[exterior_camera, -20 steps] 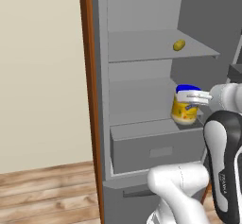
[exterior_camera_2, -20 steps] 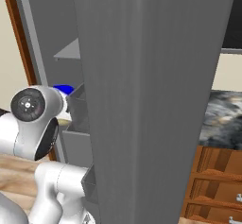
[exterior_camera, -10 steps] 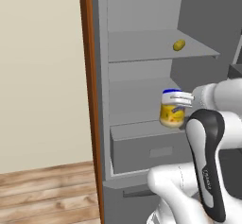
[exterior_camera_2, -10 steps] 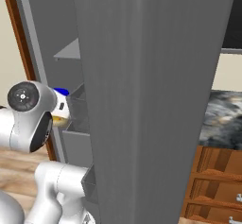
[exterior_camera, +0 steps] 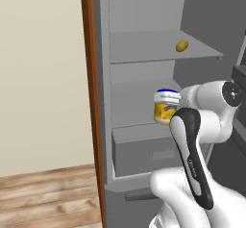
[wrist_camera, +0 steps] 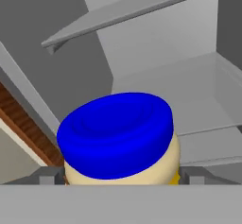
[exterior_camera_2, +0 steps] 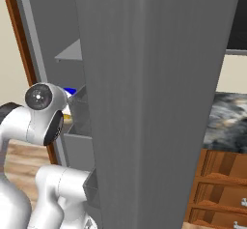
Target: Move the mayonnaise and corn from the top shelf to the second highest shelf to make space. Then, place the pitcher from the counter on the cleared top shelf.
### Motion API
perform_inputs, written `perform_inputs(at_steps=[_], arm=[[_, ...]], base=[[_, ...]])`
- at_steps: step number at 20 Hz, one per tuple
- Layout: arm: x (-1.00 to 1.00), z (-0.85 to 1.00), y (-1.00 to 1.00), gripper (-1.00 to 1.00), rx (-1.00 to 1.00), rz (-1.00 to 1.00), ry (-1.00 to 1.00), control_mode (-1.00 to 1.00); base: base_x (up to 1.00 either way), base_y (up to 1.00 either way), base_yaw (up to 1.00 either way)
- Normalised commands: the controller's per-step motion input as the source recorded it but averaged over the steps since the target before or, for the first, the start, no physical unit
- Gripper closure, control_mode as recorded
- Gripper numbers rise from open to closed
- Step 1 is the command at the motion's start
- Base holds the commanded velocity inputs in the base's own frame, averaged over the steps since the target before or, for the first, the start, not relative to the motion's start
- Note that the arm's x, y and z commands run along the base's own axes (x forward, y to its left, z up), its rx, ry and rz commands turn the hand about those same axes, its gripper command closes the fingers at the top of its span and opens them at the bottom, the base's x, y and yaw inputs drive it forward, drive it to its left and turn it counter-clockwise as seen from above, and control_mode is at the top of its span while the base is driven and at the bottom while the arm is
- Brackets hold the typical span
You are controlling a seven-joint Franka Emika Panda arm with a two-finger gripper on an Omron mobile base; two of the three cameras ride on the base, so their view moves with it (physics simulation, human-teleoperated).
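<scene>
Mayonnaise (exterior_camera: pixel 166 108) sits gripped between the wide-set jaws of the claw (exterior_camera: pixel 169 98), low over the second highest shelf (exterior_camera: pixel 139 132) and not yet released; corn (exterior_camera: pixel 181 46) lies on the top shelf (exterior_camera: pixel 144 49), and the pitcher move remains undone

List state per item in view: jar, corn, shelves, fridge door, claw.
mayonnaise: upright, lid on, between the claw's fingers at the front of the second highest shelf; whether it rests on the board cannot be told.
corn: lying on the top shelf, untouched.
top shelf: holds the corn, not yet cleared.
second highest shelf: bare behind the jar.
fridge door: open.
claw: jaws wide around the jar.
</scene>
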Motion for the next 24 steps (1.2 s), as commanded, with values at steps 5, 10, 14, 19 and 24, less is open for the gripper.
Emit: perform_inputs(at_steps=[5, 10, 14, 19, 24], arm=[[0.70, -0.34, 0.00, 1.00, 0.00, 0.00, 0.00, -1.00], [0.64, -0.28, -0.10, 1.00, 0.00, 0.00, 0.00, -1.00], [0.59, -0.19, -0.27, 1.00, 0.00, 0.00, 0.00, -1.00], [0.60, -0.11, -0.25, 1.00, 0.00, 0.00, 0.00, -1.00], [0.62, -0.14, -0.08, 1.00, -0.03, 0.00, 0.01, -1.00]], base=[[0.00, 0.00, 0.00], [0.00, 0.00, 0.00], [0.00, 0.00, 0.00], [0.00, 0.00, 0.00], [0.00, 0.00, 0.00]])
